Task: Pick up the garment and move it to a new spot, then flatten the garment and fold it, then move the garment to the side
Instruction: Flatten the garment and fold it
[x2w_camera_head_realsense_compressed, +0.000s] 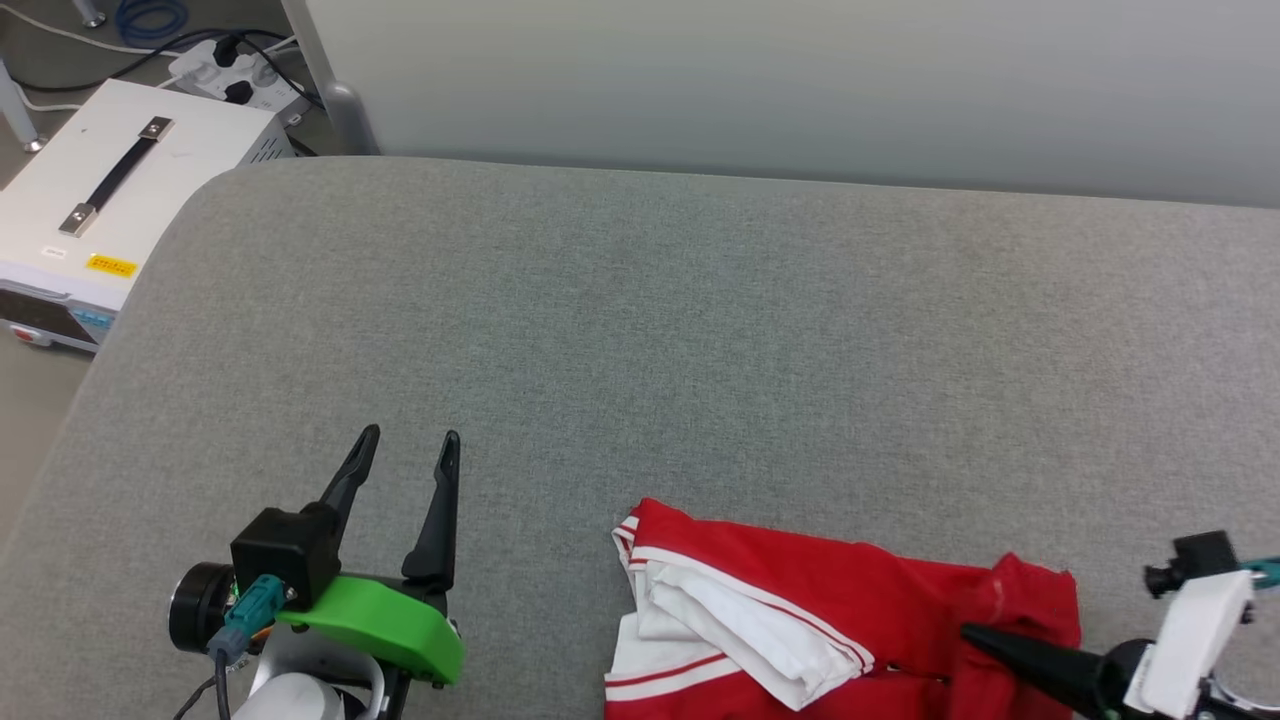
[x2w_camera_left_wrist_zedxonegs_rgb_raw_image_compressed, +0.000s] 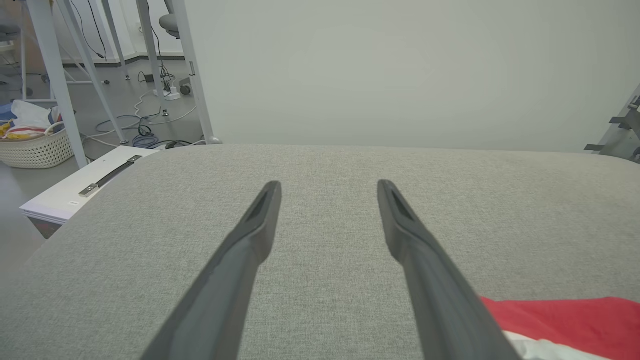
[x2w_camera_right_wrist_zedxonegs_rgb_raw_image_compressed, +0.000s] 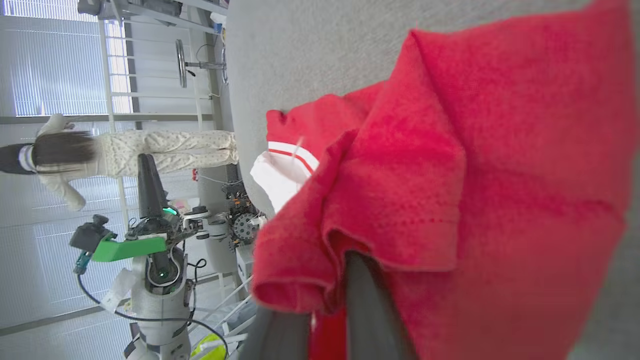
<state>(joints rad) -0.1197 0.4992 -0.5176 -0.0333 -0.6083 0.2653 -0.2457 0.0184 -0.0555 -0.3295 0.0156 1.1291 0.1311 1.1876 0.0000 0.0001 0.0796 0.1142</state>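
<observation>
Pinching a raised fold of red cloth at the right end of the garment (x2w_camera_head_realsense_compressed: 800, 590), the right gripper (x2w_camera_head_realsense_compressed: 975, 635) is closed tight on the fabric, while the left gripper (x2w_camera_head_realsense_compressed: 412, 435) stands spread wide and empty, well apart on the garment's left. The garment lies bunched at the near edge of the desk (x2w_camera_head_realsense_compressed: 700, 300), right of centre, with its long axis running left to right and a white sleeve (x2w_camera_head_realsense_compressed: 720, 610) at its left end. The carry should probably go forward or leftward, where the desk lies bare up to its far edge and rounded left corner.
</observation>
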